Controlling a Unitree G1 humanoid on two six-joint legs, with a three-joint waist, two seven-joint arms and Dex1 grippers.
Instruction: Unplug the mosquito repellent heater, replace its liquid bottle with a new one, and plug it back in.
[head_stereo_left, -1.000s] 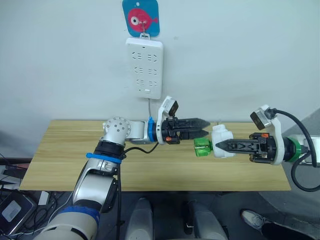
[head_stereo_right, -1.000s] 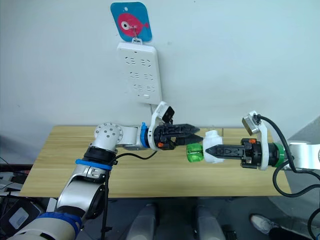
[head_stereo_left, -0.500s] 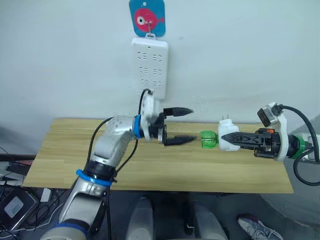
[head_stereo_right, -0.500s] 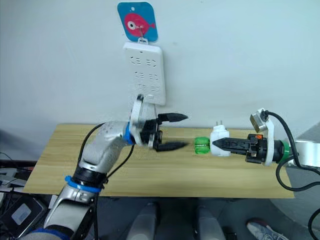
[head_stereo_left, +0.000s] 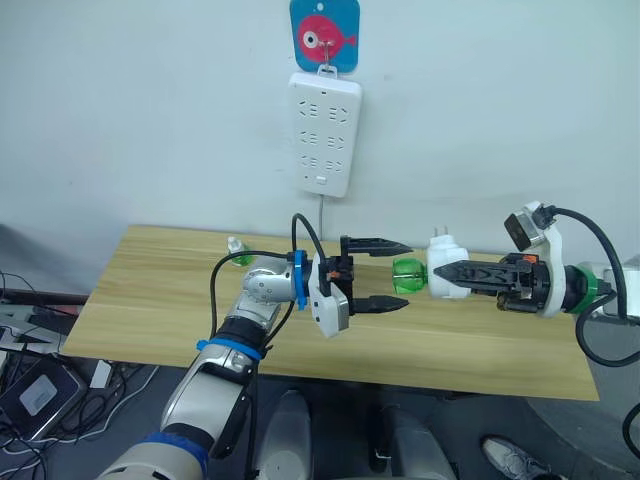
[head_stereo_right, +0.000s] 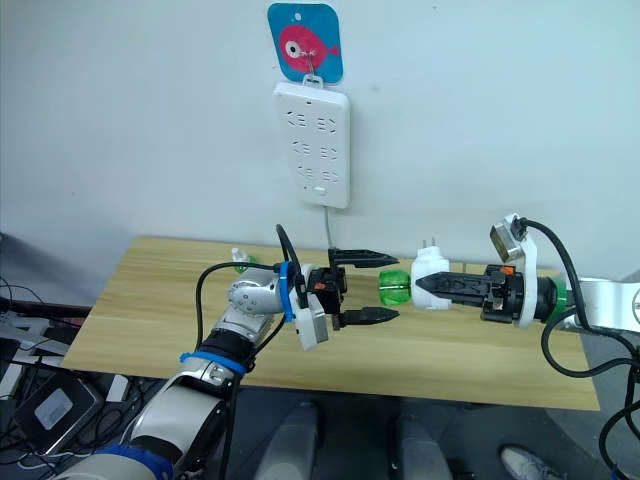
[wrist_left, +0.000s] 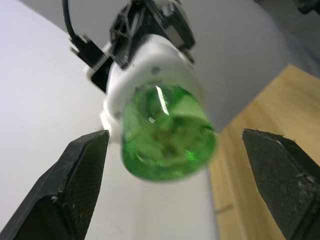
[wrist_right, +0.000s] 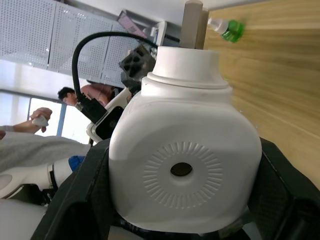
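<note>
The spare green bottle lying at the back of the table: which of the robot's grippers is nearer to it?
Left. The left gripper is open above the table's middle, a short way right of the spare green bottle. The right gripper, shut on the heater, is farther right.

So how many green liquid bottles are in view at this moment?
2. One green liquid bottle is fitted in the white plug-in heater held by the right gripper, between the open left gripper's fingers. A small spare bottle lies on the wooden table.
</note>
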